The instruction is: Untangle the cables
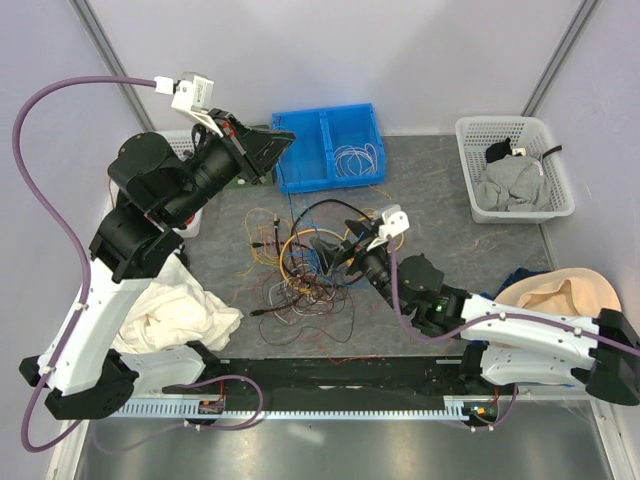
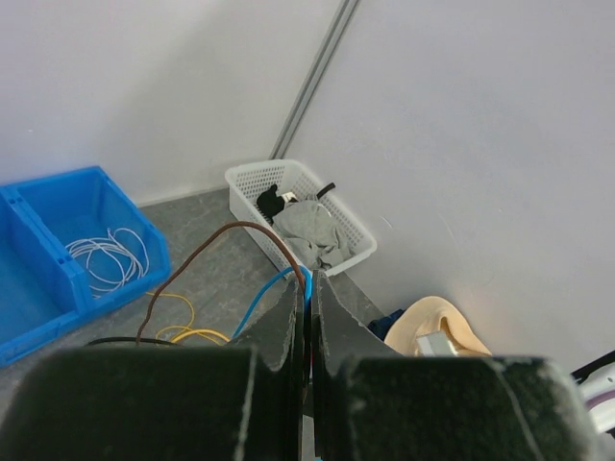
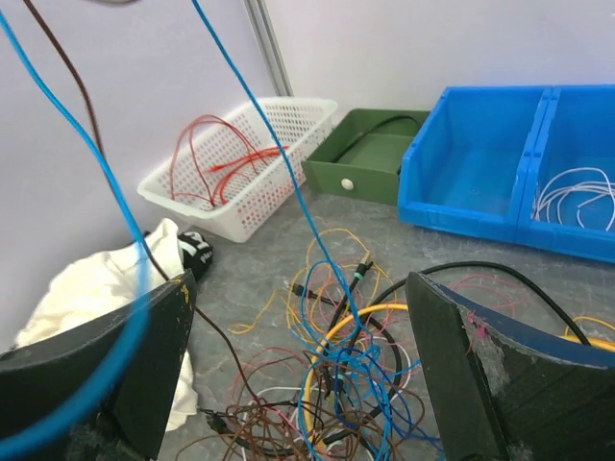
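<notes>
Step in hand: drawing strands out of cables [image 1: 305,272] heaped mid-frame on surface [image 1: 430,190]. Left hand [image 1: 272,140], high at upper left, pinched tight on blue strand [image 2: 261,291] and brown strand [image 2: 231,224], likely both. Right hand [image 3: 298,307] gapes wide just above cables, gripping nothing. Next: right pins tangle, left pulls away so strands slide free

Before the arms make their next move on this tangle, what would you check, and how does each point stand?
1. Left gripper shut on the raised cables: ok.
2. Right gripper open: ok.
3. Right gripper poised at the heap: ok.
4. Raised cables free of the heap: not ok, they run down into it.
5. Right fingers clear of strands: cannot tell.
</notes>
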